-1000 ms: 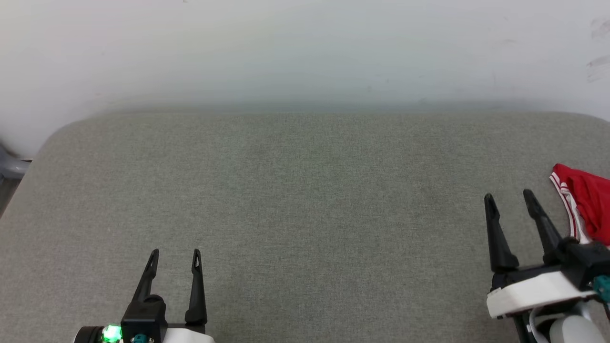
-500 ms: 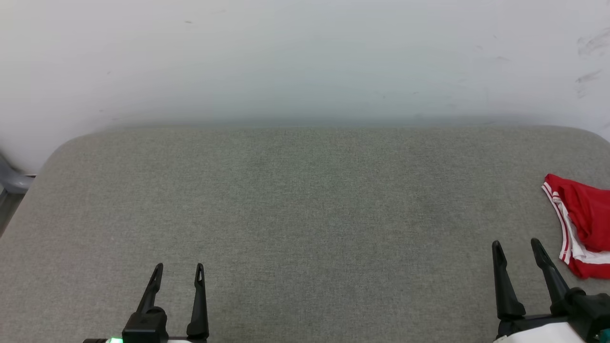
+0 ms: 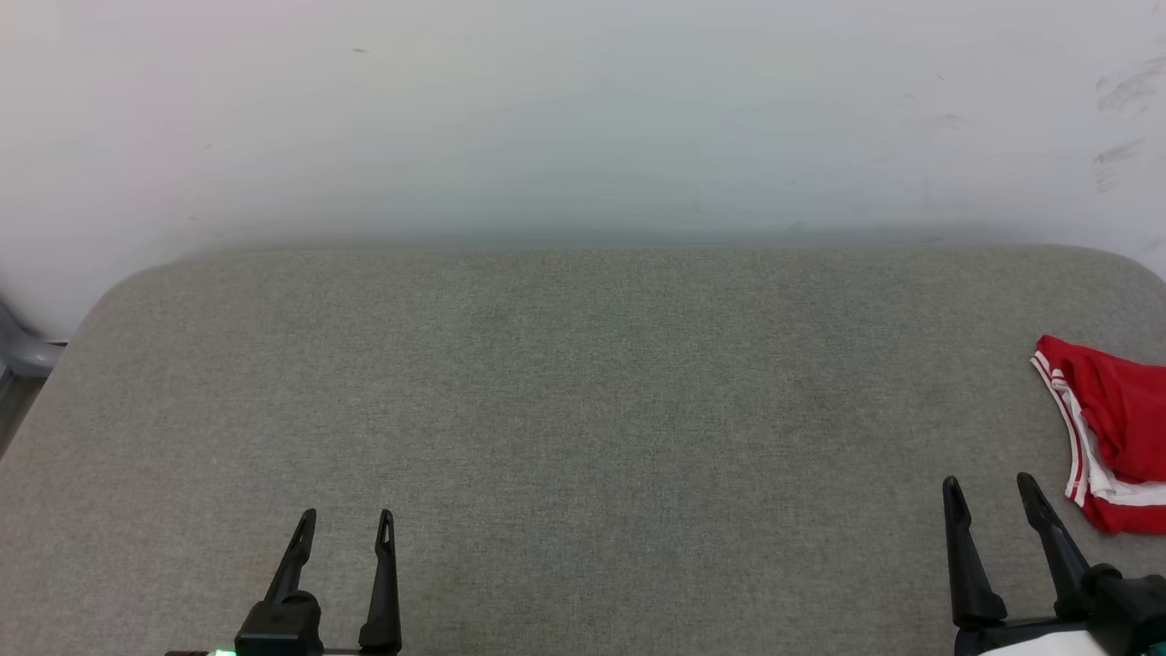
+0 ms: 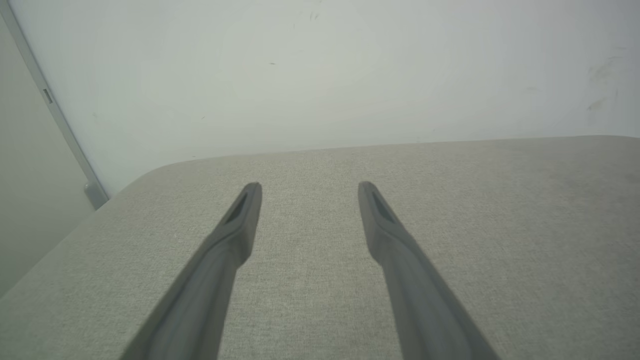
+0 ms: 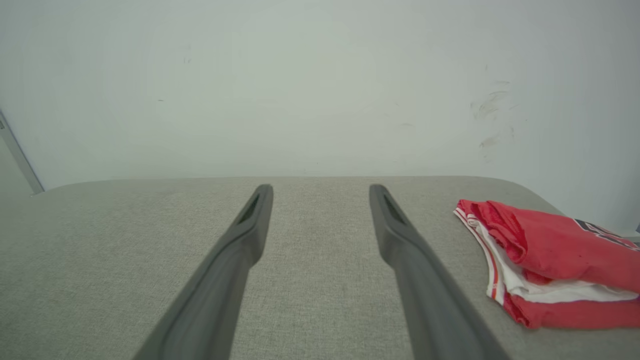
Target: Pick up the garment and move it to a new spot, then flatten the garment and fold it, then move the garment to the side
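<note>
Head view: grey padded surface [image 3: 583, 392] against a white wall [image 3: 583, 118]; the garment [image 3: 1119, 410] (folded, red) lies at three o'clock; left gripper [image 3: 348, 515] at seven, right gripper [image 3: 988, 480] at five, both spread, empty.

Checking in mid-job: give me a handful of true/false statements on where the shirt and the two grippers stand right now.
1. The garment lies in a folded bundle near the right edge of the grey padded surface. True.
2. The right gripper is clamped on the garment. False: its jaws stand open and empty, the garment lying apart to its right.
3. The left gripper is open with nothing between its fingers. True.
4. The garment lies between the two grippers. False: it lies to the right of both.
5. The garment is blue. False: it is red with white and striped trim.
</note>
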